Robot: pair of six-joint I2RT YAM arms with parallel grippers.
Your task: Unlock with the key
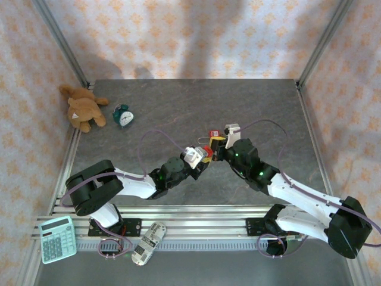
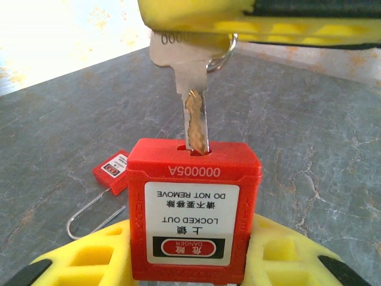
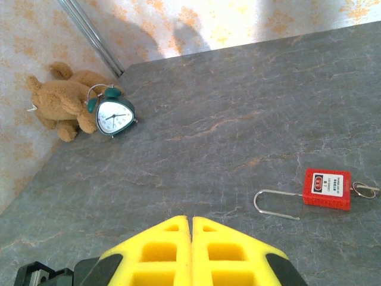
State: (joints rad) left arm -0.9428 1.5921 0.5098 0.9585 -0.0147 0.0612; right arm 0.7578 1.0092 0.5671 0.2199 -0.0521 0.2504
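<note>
**Key tip at the keyway of a held padlock, not yet pushed home**

Two robot arms meet above the middle of a grey stone-patterned table [image 1: 155,101]. In the left wrist view, the left gripper [image 2: 190,253] is partly closed on a red padlock [image 2: 193,179], with a yellow pad pressed against each side of its body. The padlock's keyway end faces away from the gripper, and its white "locked out" label reads upside down. Its shackle is hidden.

The right gripper [image 3: 191,223] is clenched, with its yellow fingers pressed together. From the left wrist view, those fingers pinch the head of a silver key [image 2: 193,113], with a small ring beside it. The blade points at the padlock and its tip sits just inside the slot. Most of the blade is outside the slot.

The step in hand looks like insertion. The next move probably calls for pushing the key straight along its blade until it seats fully, then twisting it while the left gripper braces the body. If the blade is even slightly tilted, it could jam at the slot's mouth.

A second red padlock [image 3: 325,189] lies flat on the table nearby, with its wire shackle pointing left. A teddy bear [image 1: 83,108] and a small green alarm clock [image 1: 124,115] sit at the far left.
</note>
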